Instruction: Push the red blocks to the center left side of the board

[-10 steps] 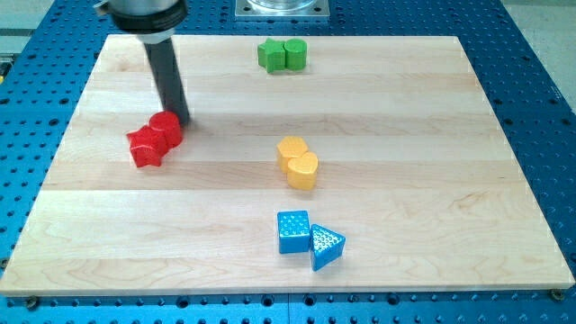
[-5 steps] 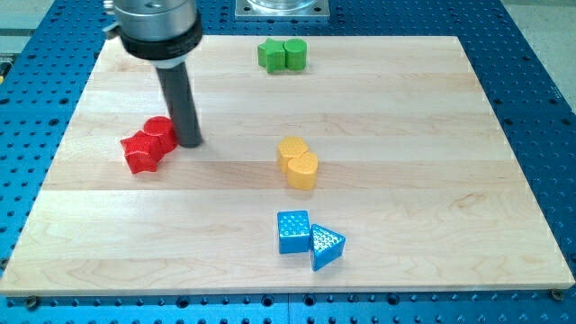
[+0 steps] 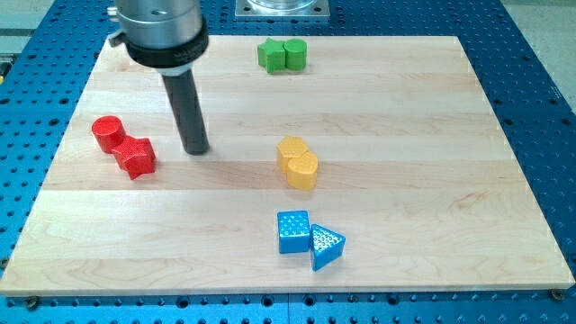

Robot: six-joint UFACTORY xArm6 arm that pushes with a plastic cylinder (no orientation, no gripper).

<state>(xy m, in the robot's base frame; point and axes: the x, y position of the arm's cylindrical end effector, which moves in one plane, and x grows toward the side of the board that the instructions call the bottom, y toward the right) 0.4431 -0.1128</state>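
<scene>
A red cylinder (image 3: 108, 133) and a red star-shaped block (image 3: 135, 157) lie touching each other at the view's left side of the wooden board (image 3: 405, 126), about mid-height. My tip (image 3: 197, 150) rests on the board to the right of the red star block, a short gap away and not touching it. The rod rises from the tip up to the arm's dark collar at the view's top left.
Two green blocks (image 3: 282, 55) sit together at the board's top edge. Two yellow blocks (image 3: 298, 162) sit together near the middle. A blue cube (image 3: 292, 231) and a blue triangular block (image 3: 327, 246) touch at the view's bottom centre.
The two red blocks have slid left; the cylinder now lies up-left of the star. My tip has moved down and right, and now stands apart from them.
</scene>
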